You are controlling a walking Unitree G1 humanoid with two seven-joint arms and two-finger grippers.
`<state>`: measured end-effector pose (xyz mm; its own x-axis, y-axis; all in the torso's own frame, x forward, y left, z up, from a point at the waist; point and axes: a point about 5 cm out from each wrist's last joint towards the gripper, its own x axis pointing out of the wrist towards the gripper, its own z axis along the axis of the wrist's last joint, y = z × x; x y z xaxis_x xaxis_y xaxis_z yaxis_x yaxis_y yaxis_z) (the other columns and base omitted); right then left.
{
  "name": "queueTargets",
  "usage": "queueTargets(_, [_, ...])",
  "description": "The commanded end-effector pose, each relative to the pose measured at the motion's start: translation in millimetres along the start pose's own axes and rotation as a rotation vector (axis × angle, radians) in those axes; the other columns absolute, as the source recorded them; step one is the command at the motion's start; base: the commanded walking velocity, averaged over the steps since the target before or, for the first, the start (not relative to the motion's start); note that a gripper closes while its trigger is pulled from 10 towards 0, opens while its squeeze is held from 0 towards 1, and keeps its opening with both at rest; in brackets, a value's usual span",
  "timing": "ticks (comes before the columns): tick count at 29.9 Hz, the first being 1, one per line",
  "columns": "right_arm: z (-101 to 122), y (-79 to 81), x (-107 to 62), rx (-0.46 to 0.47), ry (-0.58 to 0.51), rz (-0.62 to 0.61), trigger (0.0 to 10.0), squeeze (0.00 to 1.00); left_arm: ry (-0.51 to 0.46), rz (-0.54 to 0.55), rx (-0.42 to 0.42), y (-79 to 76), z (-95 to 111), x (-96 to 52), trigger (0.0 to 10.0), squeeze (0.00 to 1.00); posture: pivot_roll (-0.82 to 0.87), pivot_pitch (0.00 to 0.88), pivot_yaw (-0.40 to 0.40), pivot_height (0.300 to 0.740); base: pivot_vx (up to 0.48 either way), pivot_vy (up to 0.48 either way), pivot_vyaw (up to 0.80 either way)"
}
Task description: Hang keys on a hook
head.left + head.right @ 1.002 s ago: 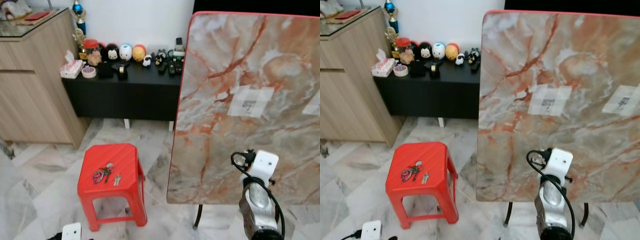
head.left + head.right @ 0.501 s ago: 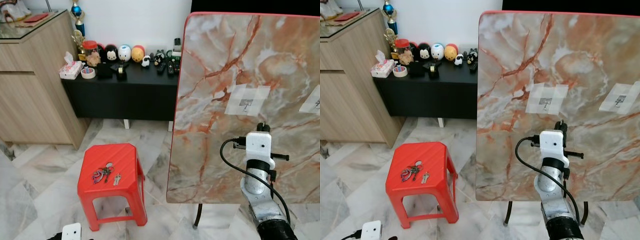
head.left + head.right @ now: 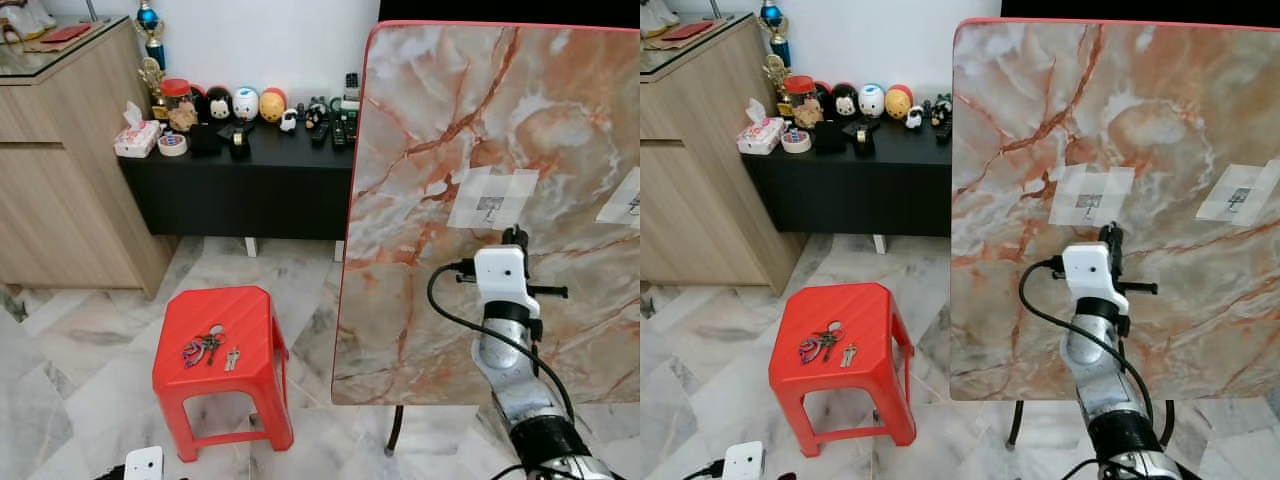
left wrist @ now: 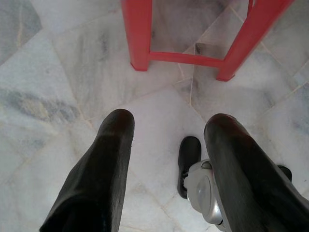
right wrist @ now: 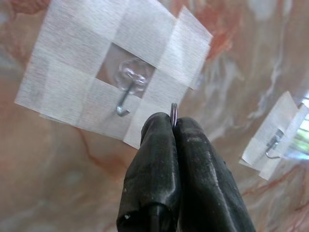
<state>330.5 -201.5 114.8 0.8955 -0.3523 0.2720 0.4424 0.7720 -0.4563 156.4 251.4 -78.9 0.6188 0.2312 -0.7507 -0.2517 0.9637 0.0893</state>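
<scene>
The right pincer [image 5: 173,126] is clamped on a thin key ring [image 5: 174,110], just beside the taped hook [image 5: 126,90]; lift the ring above the hook's tip, then lower; the keys [image 3: 209,347] apparently lie on the red stool [image 3: 245,385].

place: home living area | cues: marble floor [image 3: 90,330], wooden cabinet [image 3: 60,170], toy-lined black sideboard [image 3: 250,185], red stool [image 3: 222,350]

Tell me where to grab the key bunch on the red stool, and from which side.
Take the bunch at its ring, coming straight down from above. It lies flat on the stool top, so no side lets a finger under it, and the ring seems to stand clearest of the tangle. The open left gripper hangs nearby.
</scene>
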Motion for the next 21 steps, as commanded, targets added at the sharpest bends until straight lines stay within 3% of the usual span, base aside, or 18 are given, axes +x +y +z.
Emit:
queueTargets(1, [-0.6,1.4,2.1,-0.025,0.004,0.021,10.0,0.00,0.034,-0.009,0.001,-3.2,-6.2,-0.8,10.0,0.00,0.02,0.000,-0.046,0.740,0.000,0.000,0.00])
queueTargets(21, [0.9,9.5,3.3,-0.066,0.000,0.065,10.0,0.00,0.039,0.004,-0.007,0.1,-6.0,-0.8,10.0,0.00,0.02,0.000,-0.049,0.740,0.000,0.000,0.00])
